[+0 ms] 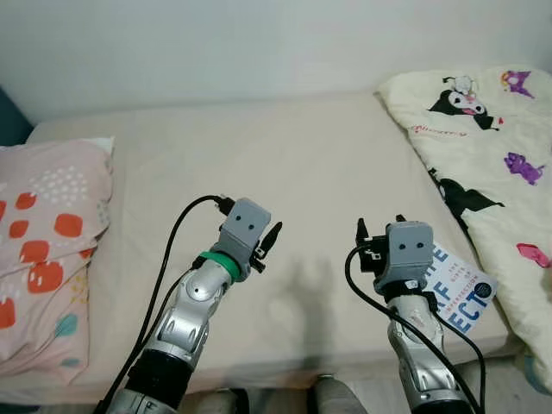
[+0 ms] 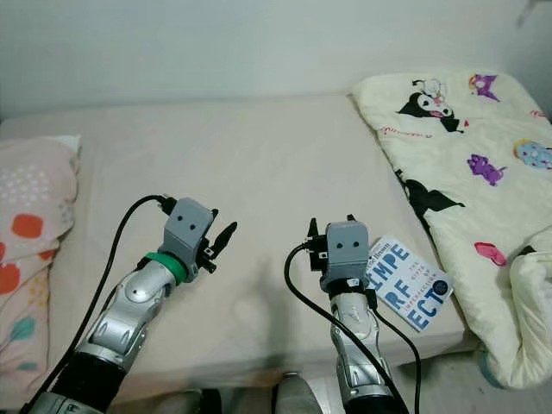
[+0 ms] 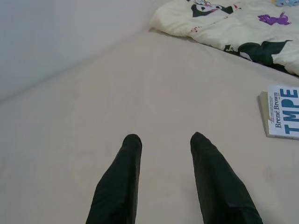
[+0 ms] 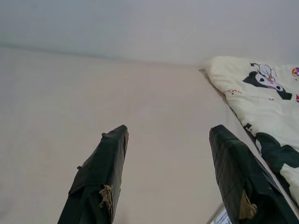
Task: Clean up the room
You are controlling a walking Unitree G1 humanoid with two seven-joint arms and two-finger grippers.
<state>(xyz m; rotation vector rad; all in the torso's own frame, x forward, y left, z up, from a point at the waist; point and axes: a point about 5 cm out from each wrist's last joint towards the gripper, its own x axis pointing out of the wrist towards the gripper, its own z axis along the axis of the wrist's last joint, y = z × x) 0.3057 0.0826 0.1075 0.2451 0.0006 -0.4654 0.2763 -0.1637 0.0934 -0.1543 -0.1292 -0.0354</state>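
Two grippers hover over the bed [image 1: 285, 155], empty: left gripper [image 3: 163, 140] narrowly parted, right gripper [image 4: 168, 133] spread wide beside the book [image 2: 407, 283].

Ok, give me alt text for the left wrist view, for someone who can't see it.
The left pincer hovers open and empty over a bare beige bed, its two black fingers apart. Beyond it a white book with blue lettering lies flat on the sheet, and a cream cartoon-print quilt is bunched at the far end against a pale wall.
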